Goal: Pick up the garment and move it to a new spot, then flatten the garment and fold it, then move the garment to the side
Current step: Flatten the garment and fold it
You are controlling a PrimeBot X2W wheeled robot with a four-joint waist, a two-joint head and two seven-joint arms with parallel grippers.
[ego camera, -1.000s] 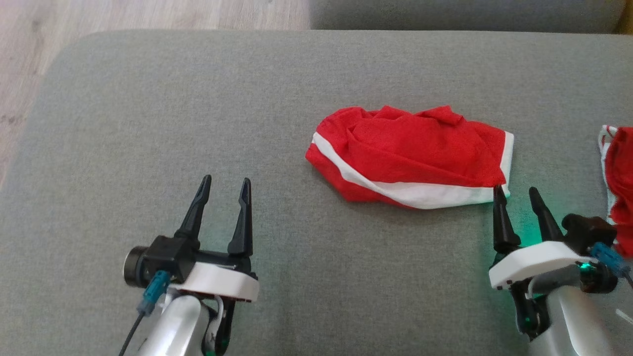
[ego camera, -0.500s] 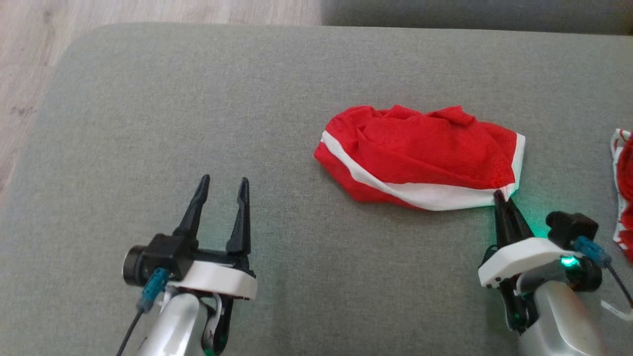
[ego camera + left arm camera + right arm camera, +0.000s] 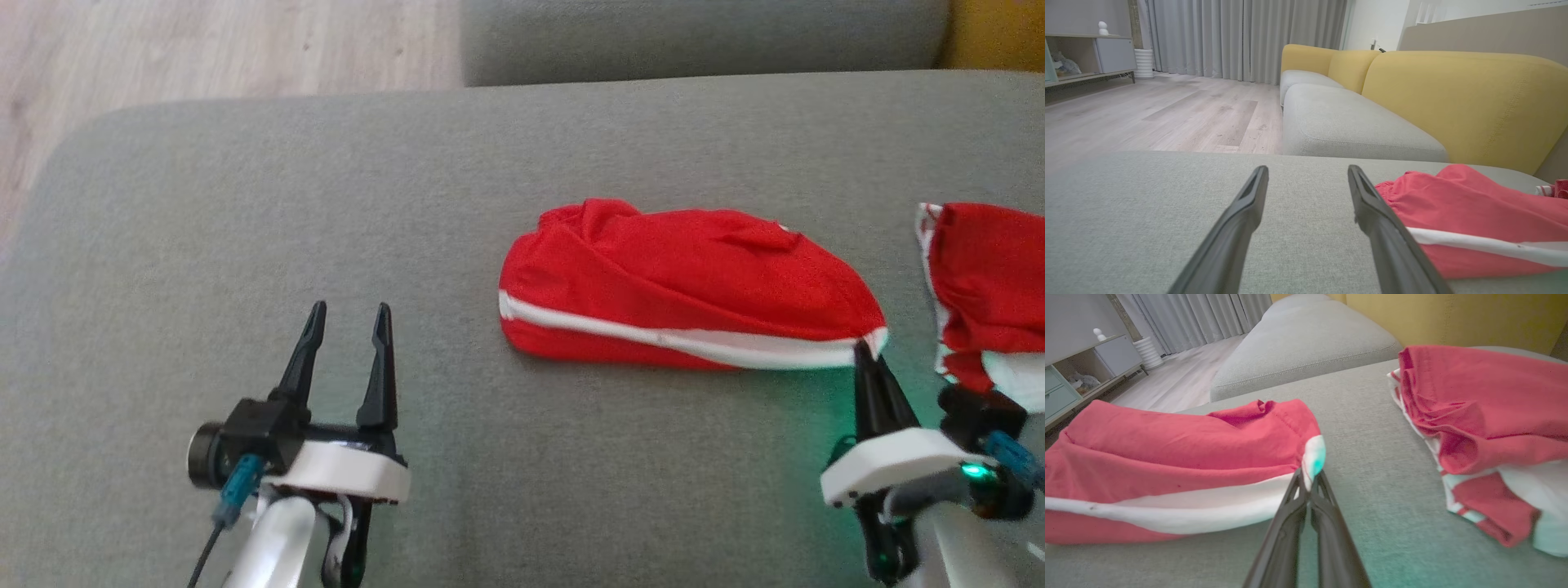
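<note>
Right gripper (image 3: 863, 351) pinches the garment (image 3: 678, 286) at its corner; rest lies leftward.

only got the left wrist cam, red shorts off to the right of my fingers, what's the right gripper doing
Observer: The right gripper is shut on the white-trimmed corner of the red shorts.
Operator: what's that red bit at my far right edge
Observer: A second red and white garment, crumpled on the grey cushion, apart from the shorts.
Operator: left gripper touching the shorts
Observer: No; in the head view the open left gripper has bare cushion between it and them.
</note>
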